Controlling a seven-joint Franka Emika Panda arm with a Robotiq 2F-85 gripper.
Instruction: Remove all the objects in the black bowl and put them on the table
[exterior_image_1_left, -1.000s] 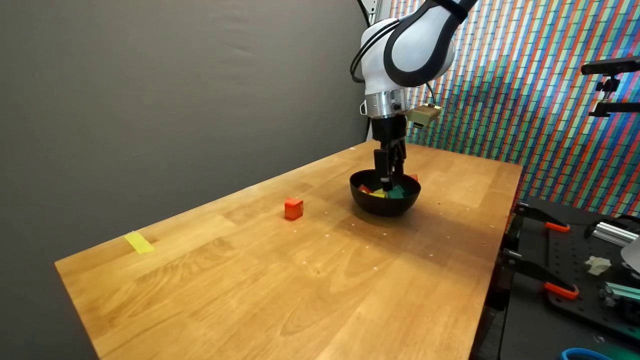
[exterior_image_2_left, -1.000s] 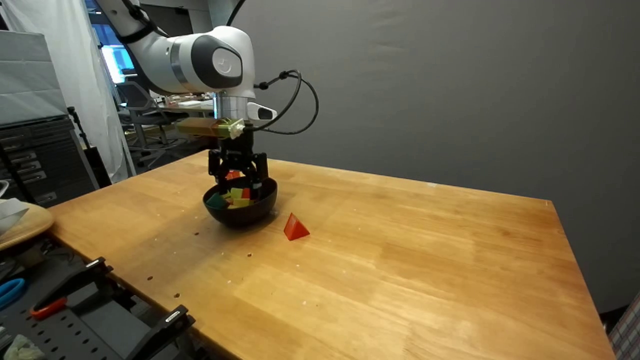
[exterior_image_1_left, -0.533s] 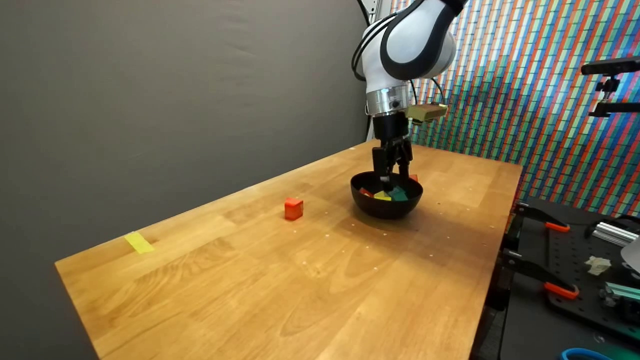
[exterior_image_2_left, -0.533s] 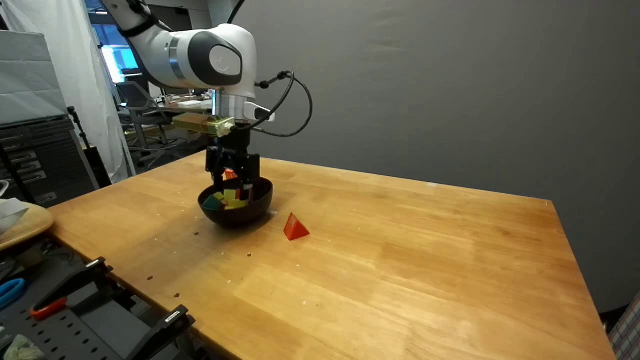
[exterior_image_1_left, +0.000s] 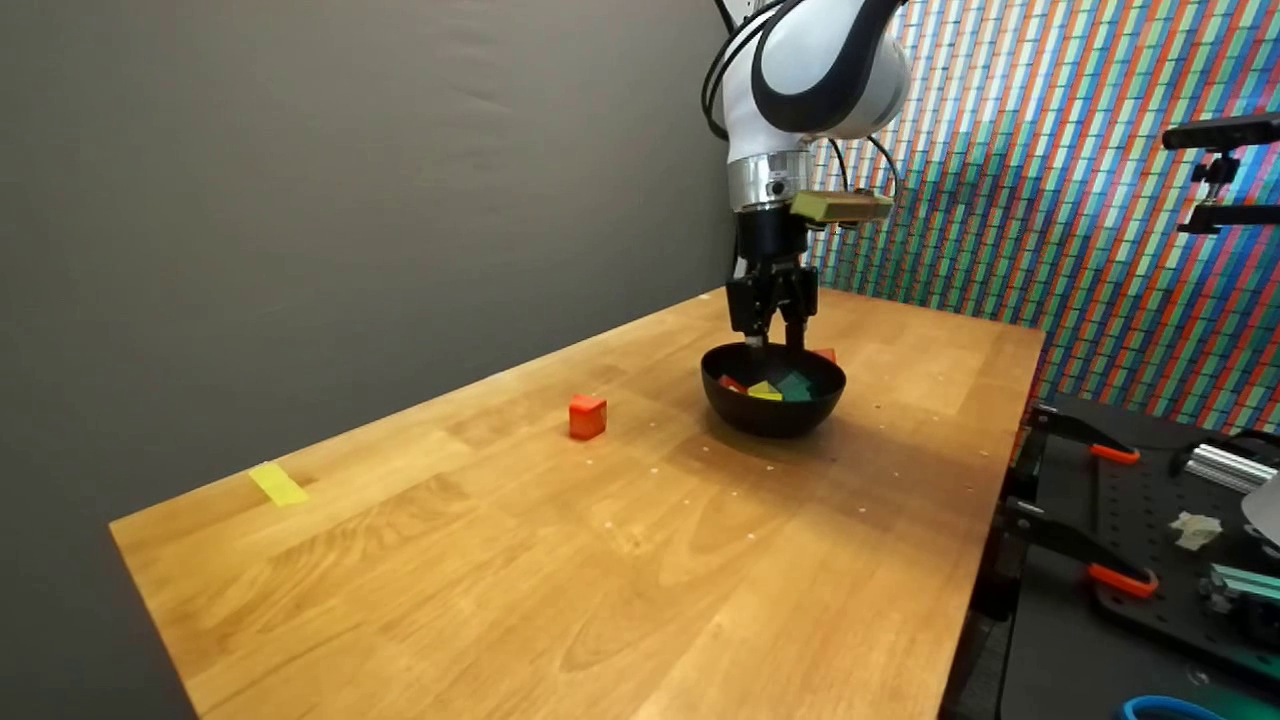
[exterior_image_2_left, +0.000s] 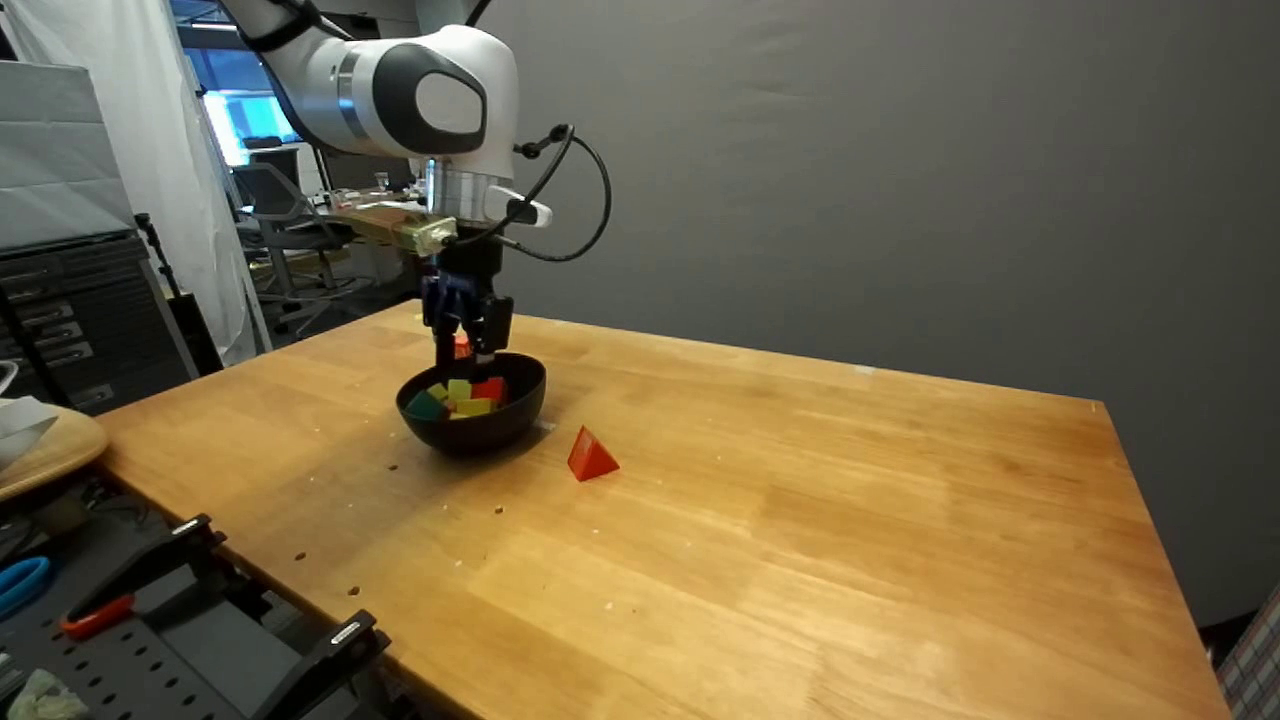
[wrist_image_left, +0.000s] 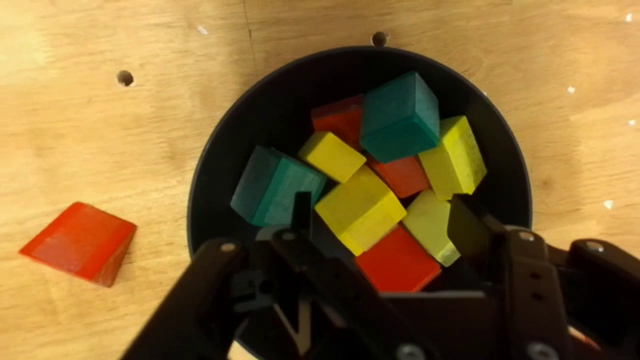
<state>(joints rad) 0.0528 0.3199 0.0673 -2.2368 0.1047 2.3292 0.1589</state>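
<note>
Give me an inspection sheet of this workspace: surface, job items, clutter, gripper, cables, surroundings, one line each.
Surface: wooden table, small holes in it.
Job items: green blocks, yellow blocks and red blocks in the black bowl; red cube and red pointed block on the table.
Clutter: yellow tape-like strip by the table's edge.
Gripper: open over the bowl, nothing seen in its grip.
Cables: black cables loop beside the arm.
Surroundings: grey wall, clamps at the table's edge.

Blocks (wrist_image_left: 361, 207) crowding bowl (exterior_image_2_left: 475, 435), red block (exterior_image_2_left: 592, 460) beside it, open table (exterior_image_2_left: 850, 520) beyond
</note>
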